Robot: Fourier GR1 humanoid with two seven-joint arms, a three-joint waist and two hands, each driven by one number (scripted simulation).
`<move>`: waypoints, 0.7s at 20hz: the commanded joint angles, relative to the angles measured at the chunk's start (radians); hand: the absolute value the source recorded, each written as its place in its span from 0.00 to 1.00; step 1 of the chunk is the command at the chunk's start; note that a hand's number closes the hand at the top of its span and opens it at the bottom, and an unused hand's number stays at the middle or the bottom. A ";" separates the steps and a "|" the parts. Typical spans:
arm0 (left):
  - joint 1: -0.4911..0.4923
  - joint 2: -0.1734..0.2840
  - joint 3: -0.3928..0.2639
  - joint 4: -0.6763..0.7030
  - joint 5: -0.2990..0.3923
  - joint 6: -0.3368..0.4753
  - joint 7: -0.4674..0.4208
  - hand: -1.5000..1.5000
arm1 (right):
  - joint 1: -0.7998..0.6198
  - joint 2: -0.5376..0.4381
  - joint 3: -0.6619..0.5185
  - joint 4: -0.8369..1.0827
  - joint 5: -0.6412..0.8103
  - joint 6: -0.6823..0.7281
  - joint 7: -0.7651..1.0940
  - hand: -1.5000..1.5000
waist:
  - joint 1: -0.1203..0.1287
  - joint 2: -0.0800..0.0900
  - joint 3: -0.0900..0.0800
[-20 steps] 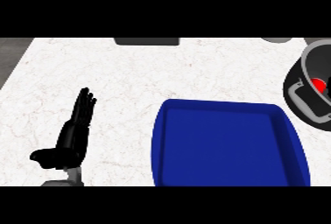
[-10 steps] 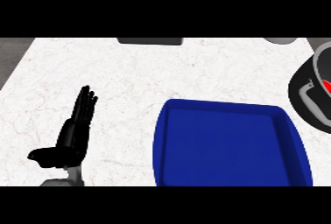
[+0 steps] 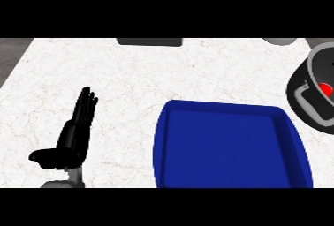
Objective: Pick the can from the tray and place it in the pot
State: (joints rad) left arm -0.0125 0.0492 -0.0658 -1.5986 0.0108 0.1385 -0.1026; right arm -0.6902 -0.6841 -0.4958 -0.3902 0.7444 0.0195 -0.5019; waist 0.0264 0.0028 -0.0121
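The pot (image 3: 312,95) has slid slightly back from the right edge since a second ago. The left hand (image 3: 70,137), fingers straight and together, rests left of the blue tray (image 3: 229,145), apart from it. Right of the tray's far corner, the pot holds something red (image 3: 325,89) (presumably the can).

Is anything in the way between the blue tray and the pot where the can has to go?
Nothing visible blocks it. Only bare white counter lies between the blue tray and the pot at the right edge. A red thing already shows inside the pot, and the tray looks empty. The left hand rests open, far left.
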 commanded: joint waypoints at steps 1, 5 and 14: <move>0.009 -0.007 -0.016 -0.041 -0.023 0.026 0.035 0.50 | -0.029 0.000 -0.160 0.028 -0.179 0.062 -0.105 0.00 | -0.007 0.001 0.020; -0.006 -0.007 -0.002 -0.021 -0.005 0.016 0.030 0.50 | -0.043 -0.031 -0.262 0.092 -0.282 0.141 -0.094 0.00 | -0.006 0.008 0.017; 0.040 -0.001 -0.015 0.001 0.001 -0.025 -0.037 0.50 | 0.032 -0.176 -0.350 0.189 -0.357 0.209 -0.168 0.00 | 0.020 0.018 0.020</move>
State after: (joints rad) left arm -0.0126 0.0418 -0.0731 -1.5888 0.0061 0.1333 -0.1164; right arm -0.6897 -0.8277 -0.7976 -0.2286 0.4339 0.2052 -0.6176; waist 0.0365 0.0171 0.0008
